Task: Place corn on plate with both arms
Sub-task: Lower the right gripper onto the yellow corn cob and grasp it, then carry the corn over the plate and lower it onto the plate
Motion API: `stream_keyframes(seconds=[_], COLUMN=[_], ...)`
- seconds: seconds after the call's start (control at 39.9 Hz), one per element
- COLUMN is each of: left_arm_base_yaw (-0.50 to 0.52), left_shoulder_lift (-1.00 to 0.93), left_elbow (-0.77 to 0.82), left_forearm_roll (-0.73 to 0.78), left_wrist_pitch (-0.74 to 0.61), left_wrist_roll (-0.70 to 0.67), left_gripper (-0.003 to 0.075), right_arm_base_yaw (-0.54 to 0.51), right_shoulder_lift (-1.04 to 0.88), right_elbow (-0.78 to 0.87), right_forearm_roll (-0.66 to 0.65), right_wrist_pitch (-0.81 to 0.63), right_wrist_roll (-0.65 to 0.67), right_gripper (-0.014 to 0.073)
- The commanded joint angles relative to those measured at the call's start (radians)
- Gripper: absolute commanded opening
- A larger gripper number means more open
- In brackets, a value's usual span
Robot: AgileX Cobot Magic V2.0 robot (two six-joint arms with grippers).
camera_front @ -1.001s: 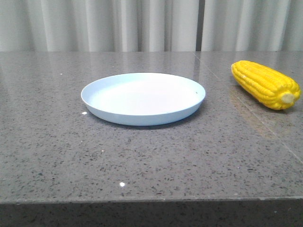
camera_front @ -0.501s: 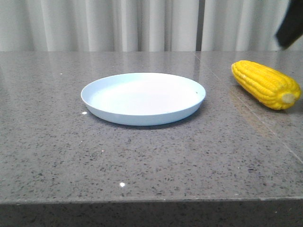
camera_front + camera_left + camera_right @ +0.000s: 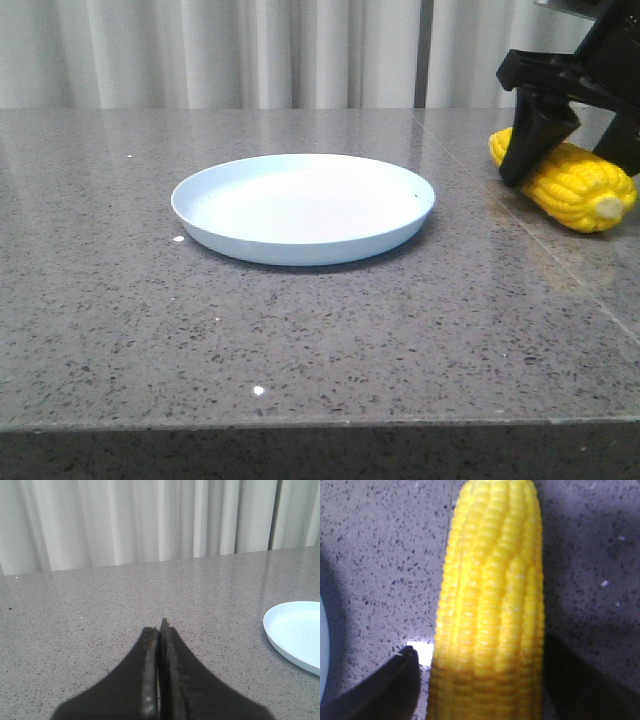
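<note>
Straddling the corn (image 3: 575,185) at the far right of the table (image 3: 300,330), the right gripper (image 3: 575,150) is open and holds nothing yet.

The right wrist view shows one black finger (image 3: 395,685) on each side of the cob with table visible in the gaps, so no contact is confirmed. The corn lies on its side, well apart from the plate (image 3: 302,208), which sits left of it near the table's middle; its cream stub end points near-right. The left gripper (image 3: 159,630) has its fingers pressed together on nothing, over bare table left of the plate. Judged from its glossy, rounded kernels, the cob looks stiff, light and somewhat slippery, liable to roll. A grip across the mid-length, square to its axis, appears soundest.
</note>
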Motion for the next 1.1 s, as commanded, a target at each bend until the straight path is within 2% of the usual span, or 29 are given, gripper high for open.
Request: stream_keyframes(seconds=[0.0,0.05,0.13,0.28,0.38,0.43,0.5,0.58,0.7,0.9,1.08], left_arm_base_yaw=[0.0,0.0,0.0,0.0,0.0,0.0,0.0,0.0,0.0,0.0,0.0], left_shoulder_lift=[0.009,0.009,0.009,0.009,0.009,0.009,0.009,0.009,0.009,0.009,0.009], left_elbow=[-0.026,-0.026,-0.026,-0.026,-0.026,-0.026,-0.026,-0.026,-0.026,-0.026,-0.026], left_forearm_roll=[0.005,0.005,0.005,0.005,0.005,0.005,0.005,0.005,0.005,0.005,0.005], left_wrist_pitch=[-0.084,-0.084,-0.084,-0.084,-0.084,-0.084,-0.084,-0.084,-0.084,-0.084,-0.084], left_wrist_roll=[0.001,0.001,0.001,0.001,0.001,0.001,0.001,0.001,0.001,0.001,0.001], left_gripper=[-0.002,-0.002,-0.002,-0.002,-0.002,-0.002,-0.002,-0.002,-0.002,-0.002,-0.002], right_arm_base_yaw=[0.001,0.001,0.001,0.013,0.061,0.098,0.179,0.273,0.407,0.535,0.578], right_shoulder_lift=[-0.04,-0.045,-0.062,-0.125,-0.146,-0.145,-0.138,-0.124,-0.076,0.043,0.126], right_elbow=[-0.033,-0.033,-0.033,-0.043,-0.095,-0.128,-0.17,-0.202,-0.263,-0.363,-0.398], right_forearm_roll=[0.018,0.018,0.017,0.013,-0.002,-0.047,-0.186,-0.349,-0.526,-0.551,-0.54], right_wrist_pitch=[-0.024,-0.025,-0.036,-0.065,-0.006,0.025,0.042,0.053,0.075,0.091,0.089], right_wrist_roll=[-0.009,-0.009,-0.009,-0.01,0.019,0.074,0.202,0.362,0.55,0.684,0.773], right_gripper=[0.031,0.0232,0.0162,0.016,0.0156,0.0136,0.0107,0.0108,0.0111,0.011,0.0154])
